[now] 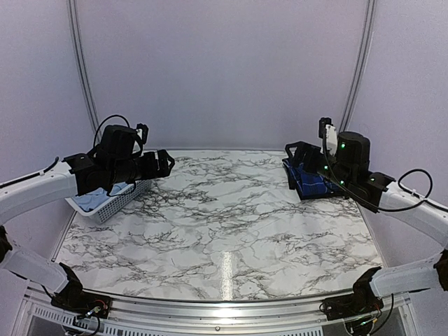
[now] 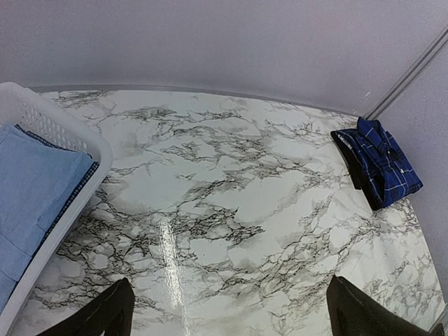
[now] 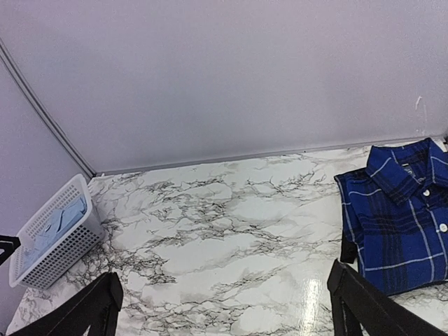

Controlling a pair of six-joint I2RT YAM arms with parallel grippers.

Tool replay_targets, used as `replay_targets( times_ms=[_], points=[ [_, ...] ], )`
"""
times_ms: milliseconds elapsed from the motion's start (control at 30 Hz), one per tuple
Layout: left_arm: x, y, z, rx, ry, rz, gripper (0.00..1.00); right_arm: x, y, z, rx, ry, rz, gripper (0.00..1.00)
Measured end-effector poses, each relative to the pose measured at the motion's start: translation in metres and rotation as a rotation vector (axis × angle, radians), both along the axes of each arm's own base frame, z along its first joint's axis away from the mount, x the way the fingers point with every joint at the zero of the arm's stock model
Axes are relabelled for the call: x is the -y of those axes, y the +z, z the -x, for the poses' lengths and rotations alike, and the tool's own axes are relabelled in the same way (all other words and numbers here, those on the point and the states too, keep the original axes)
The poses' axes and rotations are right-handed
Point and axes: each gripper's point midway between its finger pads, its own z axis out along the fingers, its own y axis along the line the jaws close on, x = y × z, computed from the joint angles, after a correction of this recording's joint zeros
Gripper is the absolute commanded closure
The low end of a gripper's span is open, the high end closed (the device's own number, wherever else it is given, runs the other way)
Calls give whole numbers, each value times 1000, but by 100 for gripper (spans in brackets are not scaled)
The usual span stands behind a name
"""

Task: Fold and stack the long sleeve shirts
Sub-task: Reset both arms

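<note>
The blue plaid shirt (image 3: 402, 224) lies folded at the table's far right, on top of a black shirt whose edge (image 2: 348, 162) shows beneath it; the stack shows in the top view (image 1: 313, 183) and the left wrist view (image 2: 383, 166). The pale blue shirt (image 2: 31, 189) lies in the white basket (image 1: 112, 203) at the far left, also seen in the right wrist view (image 3: 52, 227). My left gripper (image 2: 231, 315) is open and empty, raised beside the basket. My right gripper (image 3: 224, 308) is open and empty, raised beside the plaid shirt.
A dark plaid cloth edge (image 2: 77, 192) shows under the pale blue shirt in the basket (image 2: 66, 136). The marble table (image 1: 224, 224) stretches between basket and stack. Pale walls close the back and sides.
</note>
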Motion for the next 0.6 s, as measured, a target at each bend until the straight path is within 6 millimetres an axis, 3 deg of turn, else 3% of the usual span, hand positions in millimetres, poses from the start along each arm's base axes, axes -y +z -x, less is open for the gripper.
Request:
replay_targets(
  times_ms=[600],
  points=[
    [-1, -4, 1, -8, 0, -7, 1, 2, -3, -3, -6, -18, 7, 2]
  ],
)
